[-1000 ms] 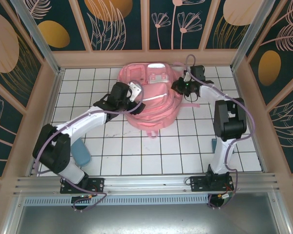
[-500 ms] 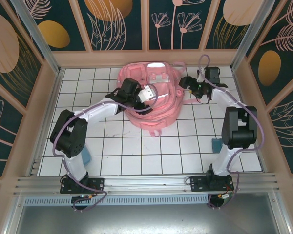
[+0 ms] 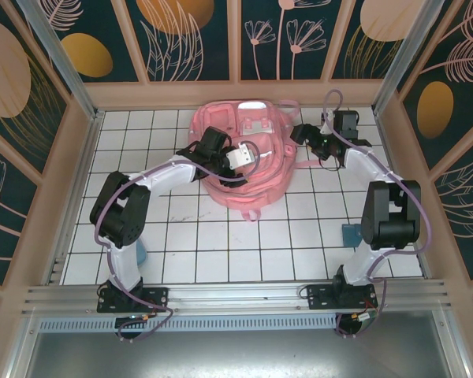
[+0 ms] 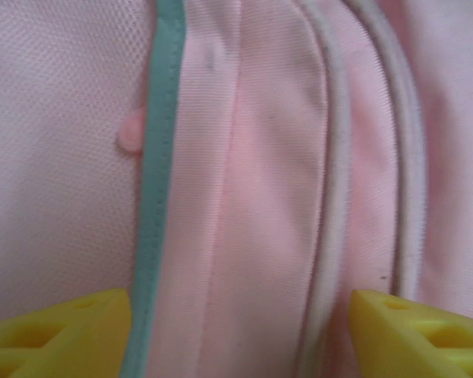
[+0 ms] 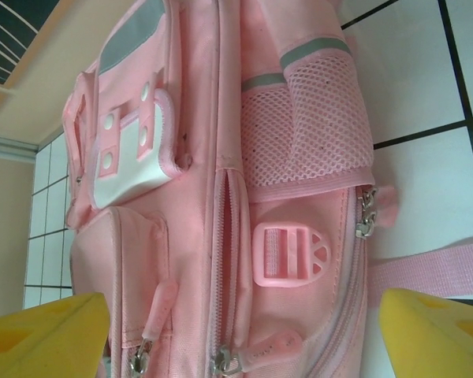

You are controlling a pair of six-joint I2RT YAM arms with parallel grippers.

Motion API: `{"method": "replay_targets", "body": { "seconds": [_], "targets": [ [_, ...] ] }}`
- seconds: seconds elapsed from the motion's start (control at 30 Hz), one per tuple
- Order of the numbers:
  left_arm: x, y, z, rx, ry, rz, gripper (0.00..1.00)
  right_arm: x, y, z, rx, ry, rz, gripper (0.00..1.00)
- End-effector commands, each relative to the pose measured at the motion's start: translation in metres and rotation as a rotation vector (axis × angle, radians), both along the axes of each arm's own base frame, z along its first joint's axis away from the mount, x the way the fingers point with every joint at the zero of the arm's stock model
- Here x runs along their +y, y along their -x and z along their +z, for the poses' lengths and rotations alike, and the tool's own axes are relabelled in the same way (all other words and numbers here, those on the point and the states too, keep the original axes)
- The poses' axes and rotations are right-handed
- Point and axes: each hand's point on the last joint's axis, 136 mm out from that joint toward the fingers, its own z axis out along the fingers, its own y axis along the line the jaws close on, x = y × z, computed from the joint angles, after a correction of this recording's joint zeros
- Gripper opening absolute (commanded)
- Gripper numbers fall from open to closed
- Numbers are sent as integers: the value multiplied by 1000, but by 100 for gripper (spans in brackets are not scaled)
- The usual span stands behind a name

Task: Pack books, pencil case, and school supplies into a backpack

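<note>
The pink backpack (image 3: 248, 169) lies flat at the back middle of the tiled table. My left gripper (image 3: 240, 155) rests on its top panel. In the left wrist view the gripper (image 4: 240, 319) is open, its yellow fingertips (image 4: 55, 331) wide apart against pink fabric (image 4: 268, 157) beside a teal trim strip (image 4: 159, 157). My right gripper (image 3: 298, 134) hovers at the backpack's right side. Seen from the right wrist, it (image 5: 244, 335) is open and faces the backpack (image 5: 181, 236), with its mesh pocket (image 5: 307, 126), pink buckle (image 5: 290, 252) and zip pulls. The books are out of view.
A blue object (image 3: 139, 253) sits near the left arm's base, partly hidden by the arm. A small teal object (image 3: 351, 234) lies on the tiles by the right arm. A pink strap (image 3: 303, 169) trails off the backpack to the right. Wooden walls enclose the table.
My left gripper has moved right, further onto the backpack's top. My right gripper has drawn slightly right and back from the backpack's side.
</note>
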Motion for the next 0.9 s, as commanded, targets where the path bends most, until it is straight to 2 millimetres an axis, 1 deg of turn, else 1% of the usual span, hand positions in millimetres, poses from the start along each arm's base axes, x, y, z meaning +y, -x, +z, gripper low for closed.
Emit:
{"method": "replay_targets", "body": {
  "seconds": [0.0,0.07,0.13,0.27,0.37,0.4,0.47,0.53,0.57,0.6,0.67,0.7,0.77,0.87],
  "targets": [
    [6,-14,-6,-108,-57,7,67,-4,1,25,-72,7,-17,89],
    [6,-18,-3,-136,-63,11,64,-4,2,28,-79,10,-12,89],
    [6,-18,-2,-143,-68,3,64,-5,3,31,-88,18,-12,89],
    [8,-15,-11,-127,-96,-20,70,-7,5,32,-93,32,-12,89],
    [12,-16,-16,-141,-130,-17,69,-6,6,33,-99,43,0,88],
    [13,-18,-16,-148,-137,-11,66,-5,7,33,-105,50,9,88],
    [16,-22,-12,-172,-145,4,49,-5,7,34,-125,78,23,87],
    [17,-23,-4,-181,-146,16,35,-2,10,36,-159,117,60,87],
    [18,-23,1,-194,-145,19,30,0,12,39,-189,136,81,86],
    [19,-22,5,-205,-141,17,26,1,13,41,-225,154,100,86],
    [20,-22,18,-241,-133,15,15,4,17,42,-282,182,147,85],
    [20,-23,24,-251,-130,20,11,8,18,43,-295,186,181,84],
    [21,-24,38,-274,-121,28,4,21,24,39,-289,171,295,76],
    [24,-23,52,-313,-116,33,0,35,32,24,-256,161,432,69]
  ]
}}
